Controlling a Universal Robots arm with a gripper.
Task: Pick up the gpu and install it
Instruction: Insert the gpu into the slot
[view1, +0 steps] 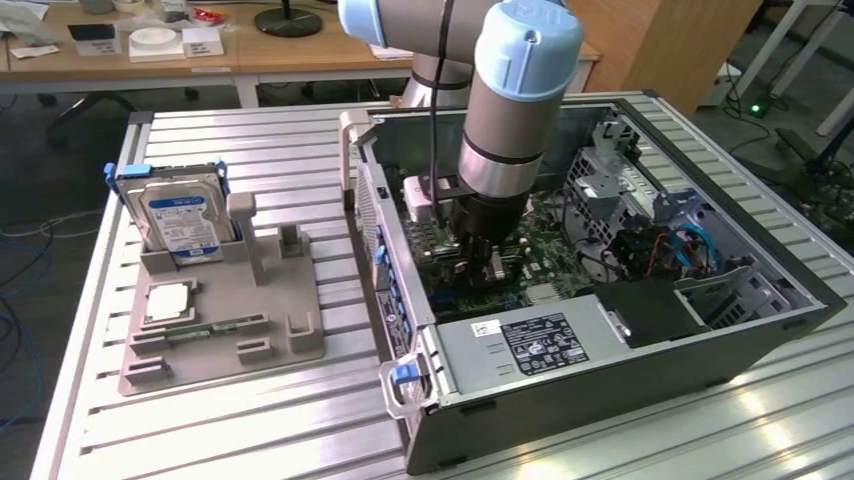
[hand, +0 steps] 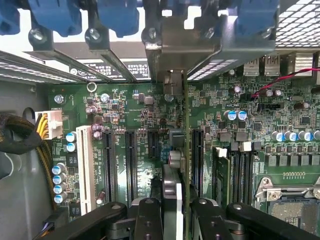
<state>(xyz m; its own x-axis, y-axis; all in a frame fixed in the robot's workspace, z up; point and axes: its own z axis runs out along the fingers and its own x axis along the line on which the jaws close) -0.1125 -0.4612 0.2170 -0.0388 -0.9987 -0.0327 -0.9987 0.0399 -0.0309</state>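
Pincer (hand: 176, 210) clamped on gpu (hand: 176, 165), held edge-on above motherboard (hand: 130, 110) inside pc case (view1: 747, 330); best kept vertical, lined up w/ slot (hand: 197, 160), bracket toward rear, pressed evenly

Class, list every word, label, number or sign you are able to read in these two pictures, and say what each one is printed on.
No text reads clearly enough to quote.
Blue label on the hard drive: print too small to read.
Sticker on the power supply: certification marks and lines, illegible.
White barcode tag beside it: unreadable.
White lettering on the motherboard: slot and connector markings, too blurred.
Label strip behind the slot brackets: blurred.
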